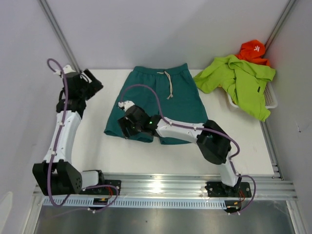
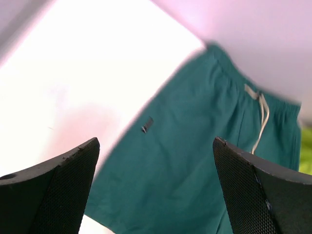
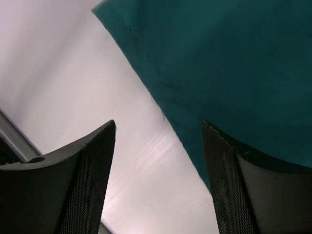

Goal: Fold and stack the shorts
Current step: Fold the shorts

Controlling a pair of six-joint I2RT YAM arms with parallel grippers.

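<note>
The teal shorts (image 1: 161, 95) lie flat on the white table (image 1: 97, 141), waistband at the far side, white drawstring (image 1: 168, 84) on top. My right gripper (image 1: 126, 127) is open low over the shorts' near left leg hem; in the right wrist view (image 3: 158, 123) the hem edge (image 3: 234, 73) runs between its fingers, which hold nothing. My left gripper (image 1: 96, 86) is open and empty, raised left of the shorts; its view (image 2: 156, 141) shows the teal fabric (image 2: 195, 161), drawstring (image 2: 261, 114) and a small logo (image 2: 147, 125). The lime green shorts (image 1: 241, 80) are draped over the basket at the far right.
A white plastic basket (image 1: 271, 97) stands at the far right corner under the green fabric, with an orange cloth (image 1: 252, 49) behind it. Grey walls close in on the left, back and right. A metal rail (image 1: 161, 185) runs along the near edge.
</note>
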